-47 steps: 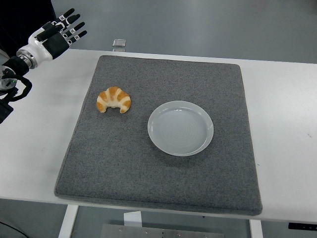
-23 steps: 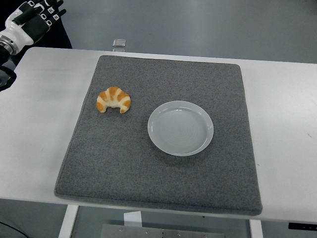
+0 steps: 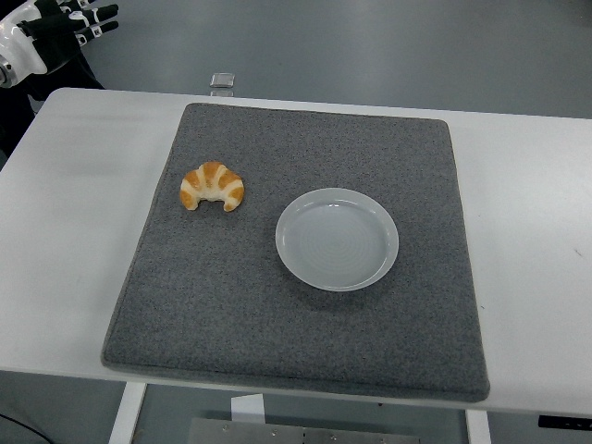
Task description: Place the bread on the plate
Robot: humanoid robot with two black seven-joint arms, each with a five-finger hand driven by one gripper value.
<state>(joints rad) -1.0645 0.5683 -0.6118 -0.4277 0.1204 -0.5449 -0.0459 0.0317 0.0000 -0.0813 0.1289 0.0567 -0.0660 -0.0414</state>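
Observation:
A golden croissant lies on the left part of a grey felt mat. An empty pale plate sits on the mat to the right of the croissant, apart from it. My left hand is at the picture's top left corner, beyond the table's far left edge and far from the croissant. Its fingers are spread and hold nothing. My right arm is out of view.
The mat covers the middle of the white table. A small clear object lies at the table's far edge, behind the mat.
My left hand has moved up and to the left, away from the table, into the picture's top corner. The croissant and plate have not moved.

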